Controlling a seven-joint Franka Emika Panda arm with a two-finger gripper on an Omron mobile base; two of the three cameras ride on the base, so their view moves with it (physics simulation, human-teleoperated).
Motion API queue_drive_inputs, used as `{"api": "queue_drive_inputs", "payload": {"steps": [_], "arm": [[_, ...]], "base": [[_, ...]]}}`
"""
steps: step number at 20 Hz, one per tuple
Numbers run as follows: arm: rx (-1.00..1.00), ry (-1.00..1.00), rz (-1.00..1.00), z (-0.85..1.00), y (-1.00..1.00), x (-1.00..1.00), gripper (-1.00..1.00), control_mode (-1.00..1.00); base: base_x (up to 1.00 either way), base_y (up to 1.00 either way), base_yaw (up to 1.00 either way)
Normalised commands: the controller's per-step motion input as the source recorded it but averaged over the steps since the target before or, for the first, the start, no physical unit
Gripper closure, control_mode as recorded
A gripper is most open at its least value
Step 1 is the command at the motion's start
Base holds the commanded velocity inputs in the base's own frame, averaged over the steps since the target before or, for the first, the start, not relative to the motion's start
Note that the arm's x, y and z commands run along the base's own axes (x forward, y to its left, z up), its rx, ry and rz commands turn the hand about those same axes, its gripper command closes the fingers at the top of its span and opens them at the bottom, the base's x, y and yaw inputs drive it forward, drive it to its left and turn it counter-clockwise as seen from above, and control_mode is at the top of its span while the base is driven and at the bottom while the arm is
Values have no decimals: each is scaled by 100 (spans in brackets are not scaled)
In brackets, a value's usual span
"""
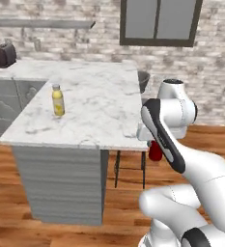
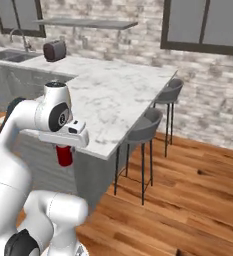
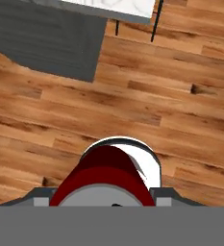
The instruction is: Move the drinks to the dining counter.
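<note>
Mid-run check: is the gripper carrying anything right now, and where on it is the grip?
Yes. The gripper holds the red can, gripped at its upper end, so the can hangs below the hand over the wood floor, beside the dining counter.

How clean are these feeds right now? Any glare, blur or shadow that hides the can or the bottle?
Left base view: soft but readable, yellow bottle casts a faint shadow on the dining counter, no glare. Right base view: even light, red can plain under the gripper. Hand view: can looms large, edges slightly soft, wood floor sharp.
</note>
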Motion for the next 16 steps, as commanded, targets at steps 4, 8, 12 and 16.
{"api": "queue_drive_inputs", "payload": {"steps": [4,8,12,16], "arm": [[0,0,0,0,0,0,100,100],[0,0,0,0,0,0,100,100],[0,0,0,0,0,0,100,100],[0,0,0,0,0,0,100,100]], "base": [[6,32,-79],[15,55,-63],[26,88,-35],[28,94,-10]]}}
